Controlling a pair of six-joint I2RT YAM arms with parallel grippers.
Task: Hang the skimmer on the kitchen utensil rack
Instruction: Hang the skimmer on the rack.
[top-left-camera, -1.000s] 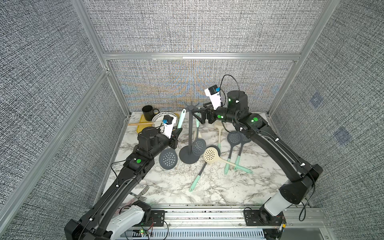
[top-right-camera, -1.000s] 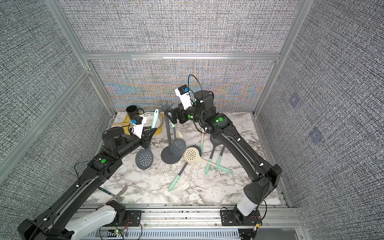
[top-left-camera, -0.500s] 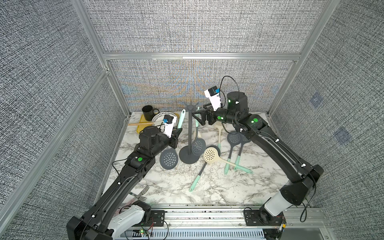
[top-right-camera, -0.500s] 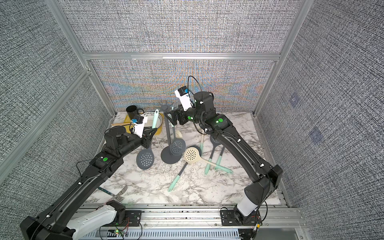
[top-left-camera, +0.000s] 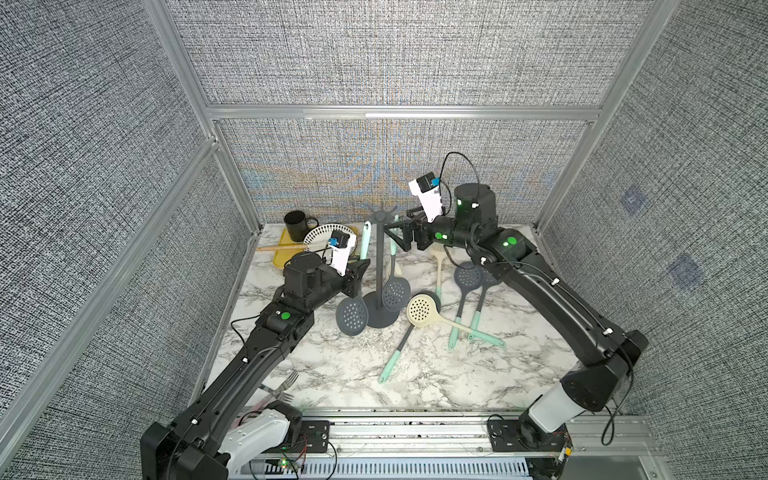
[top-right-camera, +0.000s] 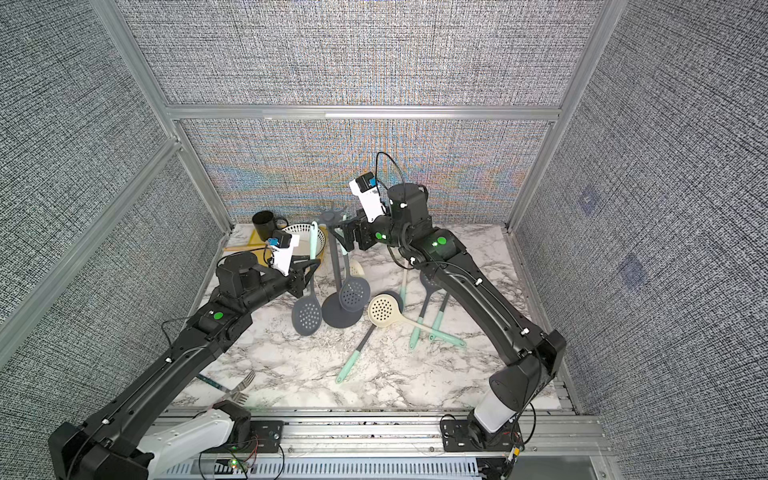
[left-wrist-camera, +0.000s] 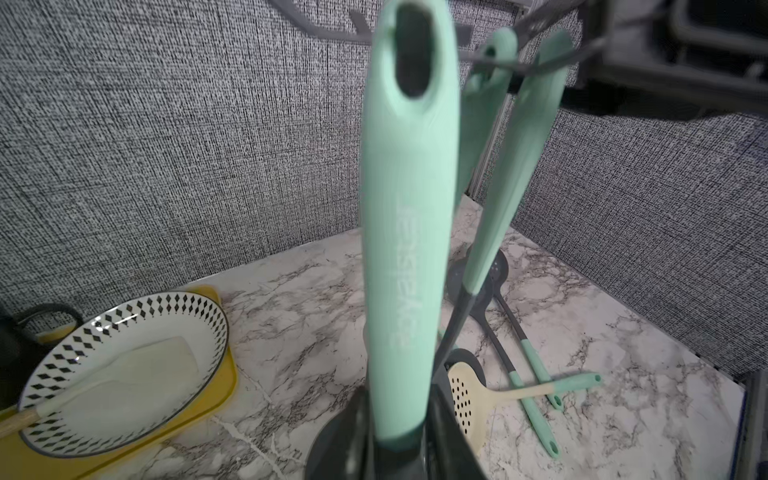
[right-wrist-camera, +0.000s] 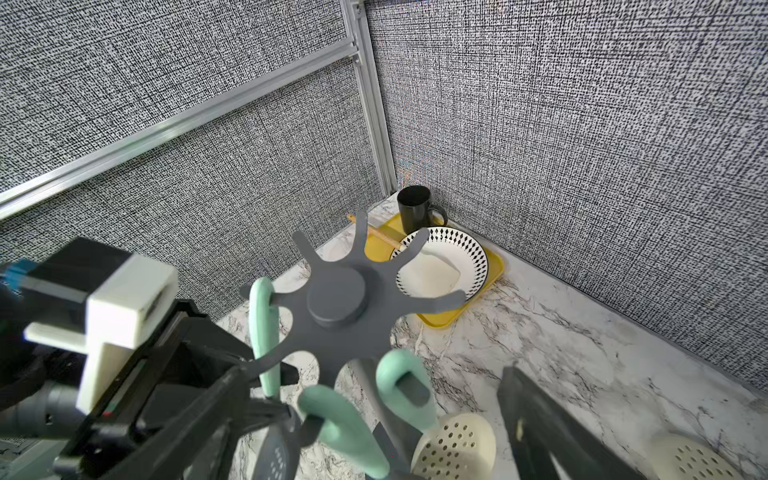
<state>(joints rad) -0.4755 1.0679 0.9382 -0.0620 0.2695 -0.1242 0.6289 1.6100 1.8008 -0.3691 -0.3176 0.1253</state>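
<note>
The kitchen utensil rack (top-left-camera: 379, 266) stands mid-table, a dark grey pole with a round base and a star crown (right-wrist-camera: 336, 299). The skimmer has a mint handle (left-wrist-camera: 407, 249) and a grey holed head (top-left-camera: 352, 316), and stands upright left of the pole. In the right wrist view a hook passes through the hole of its handle (right-wrist-camera: 262, 332). My left gripper (left-wrist-camera: 401, 415) is open, its fingers close on either side of the handle's lower end. My right gripper (right-wrist-camera: 386, 415) is open wide beside the crown, around the mint handles of two hung utensils. One hung grey head (top-left-camera: 395, 293) shows.
On the marble right of the rack lie a cream skimmer (top-left-camera: 420, 309) and grey skimmers (top-left-camera: 467, 276) with mint handles. A black mug (top-left-camera: 296, 224) and a patterned plate (top-left-camera: 328, 235) sit on a yellow tray (top-left-camera: 282, 249) at the back left. Forks (top-left-camera: 286, 382) lie near the front.
My left arm has edged slightly toward the rack. The skimmer's handle stays by the crown. My right arm has barely moved.
</note>
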